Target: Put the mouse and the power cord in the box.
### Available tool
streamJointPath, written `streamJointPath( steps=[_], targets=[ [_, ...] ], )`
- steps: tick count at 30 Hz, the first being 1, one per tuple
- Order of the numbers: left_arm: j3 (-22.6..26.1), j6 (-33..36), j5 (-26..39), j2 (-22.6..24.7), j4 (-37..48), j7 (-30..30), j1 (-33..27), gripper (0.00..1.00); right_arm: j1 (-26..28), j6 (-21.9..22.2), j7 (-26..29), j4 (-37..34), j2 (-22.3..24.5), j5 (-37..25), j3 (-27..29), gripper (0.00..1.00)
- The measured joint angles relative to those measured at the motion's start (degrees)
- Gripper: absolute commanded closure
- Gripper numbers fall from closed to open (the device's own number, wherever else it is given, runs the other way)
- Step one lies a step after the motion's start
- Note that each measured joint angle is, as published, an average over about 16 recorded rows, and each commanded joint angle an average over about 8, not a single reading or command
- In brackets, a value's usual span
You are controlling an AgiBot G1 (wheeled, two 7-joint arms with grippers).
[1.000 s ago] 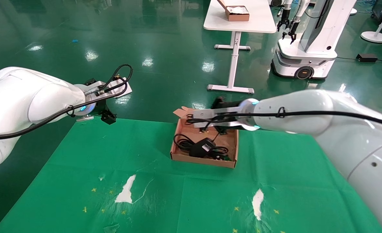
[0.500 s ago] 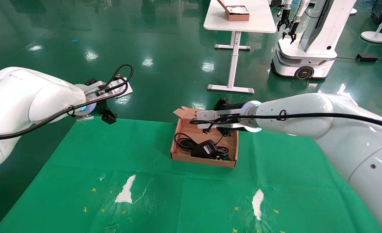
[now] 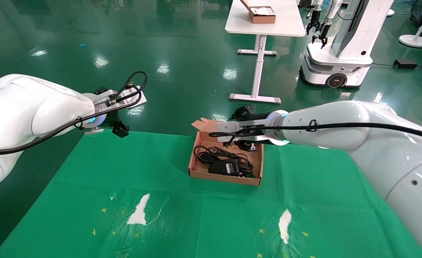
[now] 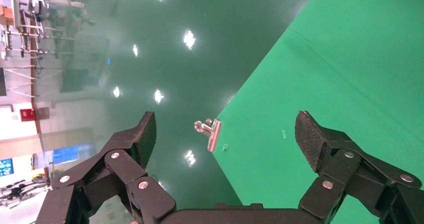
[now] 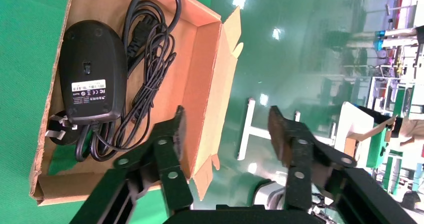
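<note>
mouse handling: the mouse (image 5: 91, 78) looked light and smooth-shelled, so probably a bit slippery; I'd have pinched it across its narrow sides, not by its thin cable.

cord handling: the power cord (image 5: 145, 69) was floppy and springy, loops likely to spill; best grabbed mid-bundle or at the stiff plug (image 5: 59, 125).

mouse looks: small black oval, flipped belly-up with its white label showing.

cord looks: thick black cable in long loops, pronged plug poking out beside the mouse.

where stuff was: both sat inside the box (image 3: 198, 174), mouse on top of the cables, toward the 6 o'clock wall in the head view.

box: shallow brown cardboard, lid flaps hanging off the 12 o'clock edge, sitting on the green cloth (image 3: 89, 186).

right gripper (image 5: 227, 129): jaws apart, holding nothing, hovering over the box's far edge around 12 o'clock.

left gripper (image 4: 225, 134): also spread wide and bare, parked off at 10 o'clock over the cloth's corner, near a metal binder clip (image 4: 210, 133).

progress guess: looked basically done to me.
</note>
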Motion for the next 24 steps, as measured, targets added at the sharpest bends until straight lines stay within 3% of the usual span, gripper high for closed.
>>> streamJointPath(
  steps=[11,24],
  targets=[
    [0.1,0.2,0.1,-0.7,-1.2,-0.4,0.0,0.00,-2.6,-3.3,1.1,3.1,2.9,4.0,3.2,0.00],
    [0.5,0.5,0.8,-1.2,-2.6,-1.7,0.1,0.00,-10.7,-13.4,4.6,12.6,12.0,16.8,13.0,0.00]
  ],
)
